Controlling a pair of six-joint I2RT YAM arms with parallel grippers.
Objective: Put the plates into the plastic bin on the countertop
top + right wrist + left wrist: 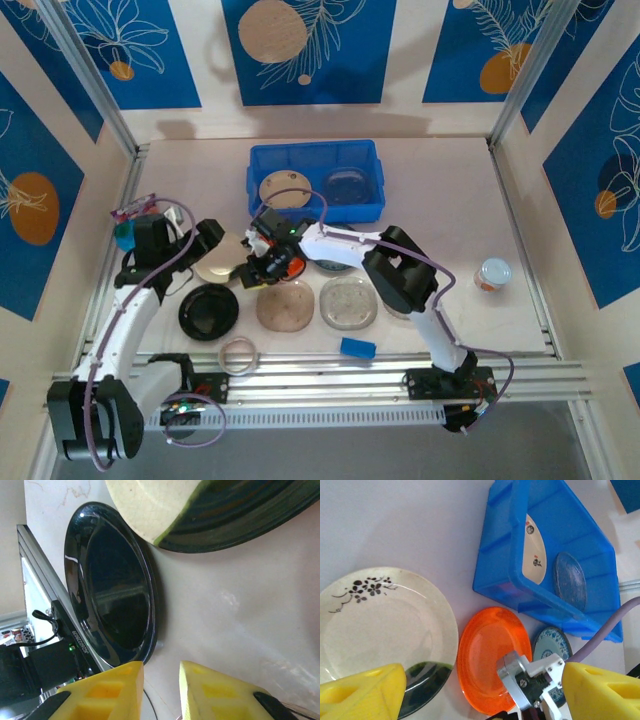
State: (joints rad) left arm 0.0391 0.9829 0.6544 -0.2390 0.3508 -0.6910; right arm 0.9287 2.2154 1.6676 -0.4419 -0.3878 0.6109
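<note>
Right gripper (161, 672), jaws nearly together, covers the edge of the orange plate (485, 645), any grip unclear; left gripper (484, 680) gapes empty over the beige countertop (420, 525) beside the blue plastic bin (505, 555), blue-patterned walls (150, 50) around.

I record a small blue block (357, 347) at the near edge, a thin translucent ring (239, 355) to its left, well apart, and a pale-lidded jar (493, 274) standing alone at right.
</note>
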